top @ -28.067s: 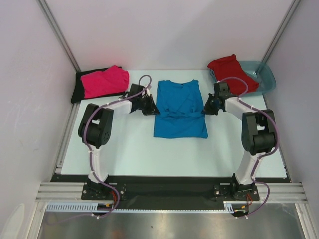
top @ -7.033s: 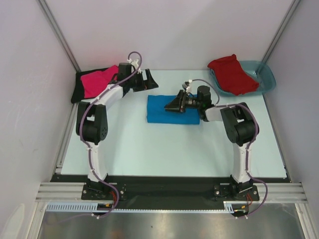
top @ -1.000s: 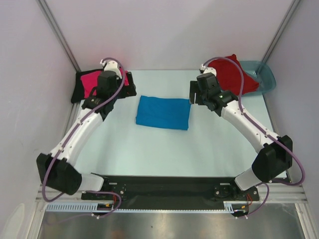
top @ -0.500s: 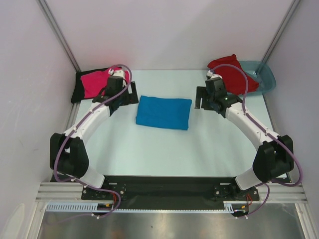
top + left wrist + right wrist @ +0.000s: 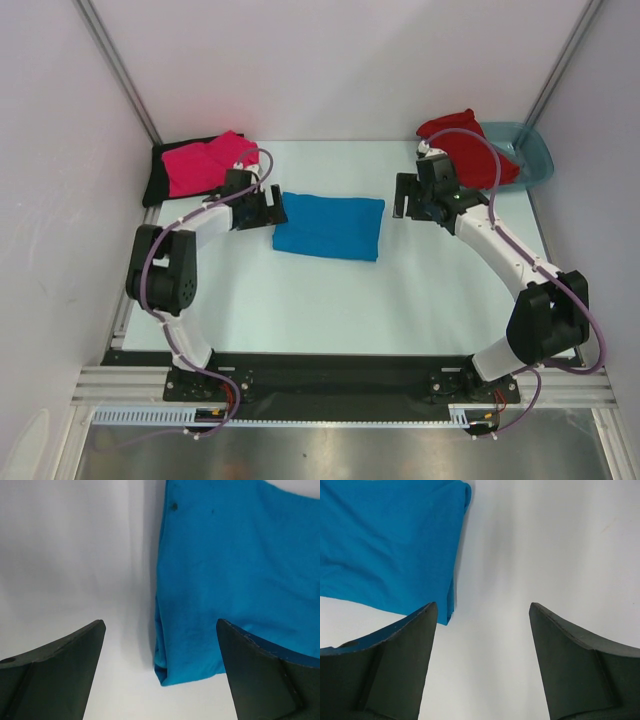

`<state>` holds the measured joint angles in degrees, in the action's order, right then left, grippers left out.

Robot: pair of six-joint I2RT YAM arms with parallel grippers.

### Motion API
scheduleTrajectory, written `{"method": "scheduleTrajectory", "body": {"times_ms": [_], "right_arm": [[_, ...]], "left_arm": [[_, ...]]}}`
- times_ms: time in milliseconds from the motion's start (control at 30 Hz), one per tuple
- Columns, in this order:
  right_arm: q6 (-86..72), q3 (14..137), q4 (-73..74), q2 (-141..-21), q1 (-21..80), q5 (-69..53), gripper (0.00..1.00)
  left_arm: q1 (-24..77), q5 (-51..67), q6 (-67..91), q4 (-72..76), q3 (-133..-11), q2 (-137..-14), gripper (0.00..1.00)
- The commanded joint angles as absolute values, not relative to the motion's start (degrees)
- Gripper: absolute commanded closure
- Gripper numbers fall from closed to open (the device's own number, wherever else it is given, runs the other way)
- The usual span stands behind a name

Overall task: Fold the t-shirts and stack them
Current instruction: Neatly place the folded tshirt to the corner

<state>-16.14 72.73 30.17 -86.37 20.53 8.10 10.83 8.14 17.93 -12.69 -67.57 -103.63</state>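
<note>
Blue shirt (image 5: 329,227) lies folded at the centre of the table (image 5: 300,295), between left gripper (image 5: 268,208) and right gripper (image 5: 407,195). Top view alone shows pink shirt (image 5: 205,163) on black shirt (image 5: 158,182) at far left, and red shirt (image 5: 465,145) draped over tub (image 5: 535,150). Wrist views alone confirm both jaws spread wide and empty, each over a blue shirt edge.

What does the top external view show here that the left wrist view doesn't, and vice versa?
Only top external: the red t-shirt lying over the teal tub, the pink t-shirt on the black t-shirt, and the right tool. Only left wrist: small dark specks on the blue cloth and the layered fold at its corner. Both: the folded blue t-shirt, the white table and the open left tool.
</note>
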Motion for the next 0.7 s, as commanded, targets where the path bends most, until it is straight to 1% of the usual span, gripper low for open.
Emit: {"method": "scheduleTrajectory", "body": {"times_ms": [0,300,400,667], "right_arm": [[-14.9,73.2,29.6,-84.9,19.8,7.6,0.2],[-15.0,72.8,29.9,-85.2,19.0,7.1,0.2],[-15.0,72.8,30.0,-85.1,19.1,7.2,0.2],[-15.6,72.5,30.1,-84.7,18.9,7.2,0.2]], "left_arm": [[10.0,14.6,18.1,-6.1,-67.1,-105.5,0.0],[7.6,24.8,20.0,1.3,-67.8,-112.2,0.0],[7.6,25.8,19.6,1.1,-69.7,-115.1,0.0],[8.1,29.2,19.8,-1.8,-72.2,-117.0,0.0]]}}
